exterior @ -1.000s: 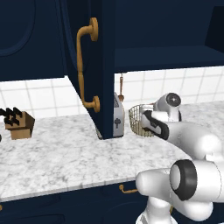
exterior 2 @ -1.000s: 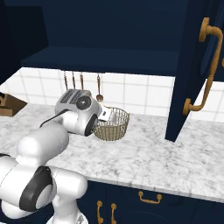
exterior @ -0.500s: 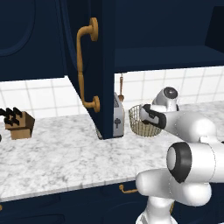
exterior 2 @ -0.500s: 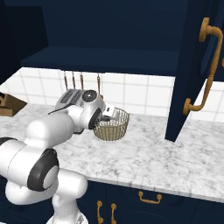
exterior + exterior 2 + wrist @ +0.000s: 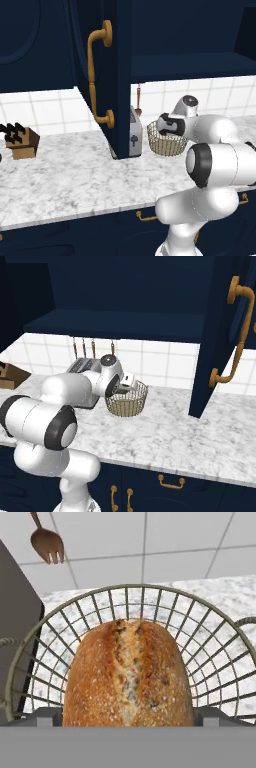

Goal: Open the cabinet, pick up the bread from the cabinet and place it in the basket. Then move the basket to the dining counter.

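Bread (image 5: 129, 674) sits between the wide-spread gripper (image 5: 129, 716) fingers, at the basket's open mouth, so it can drop in; a wooden fork (image 5: 47, 543) hangs at 11 o'clock.

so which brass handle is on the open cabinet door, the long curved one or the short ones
The long curved handle, on the open cabinet door swung out over the counter. The short pulls sit low on the drawers below the countertop.
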